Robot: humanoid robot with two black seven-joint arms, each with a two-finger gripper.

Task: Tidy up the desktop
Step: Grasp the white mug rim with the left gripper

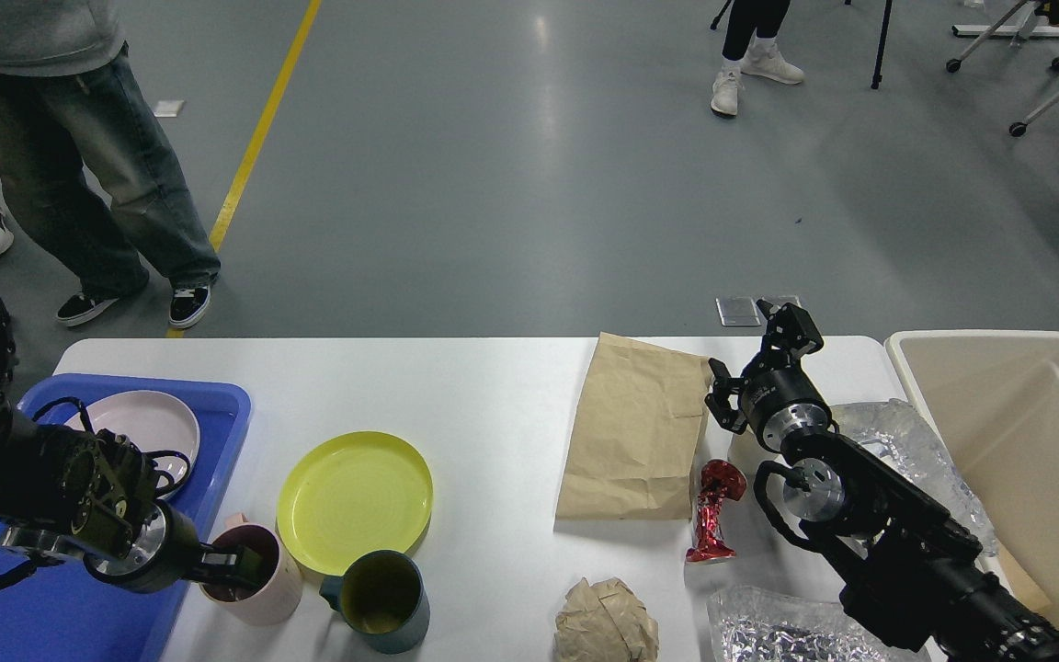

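The white desktop [456,386] holds a yellow plate [355,501], a pink mug [263,588], a teal mug [382,602], a flat brown paper bag [631,432], a red foil wrapper [711,515], a crumpled paper ball [605,623], a clear plastic bag [906,450] and a silvery foil pack [787,634]. My left gripper [237,565] is at the pink mug's rim, one finger inside it, shut on it. My right gripper [752,360] is open and empty, above the paper bag's right edge.
A blue tray [222,405] with a pink plate [148,428] sits at the left edge. A beige bin [1026,432] stands at the right. People stand on the grey floor beyond the table's far edge.
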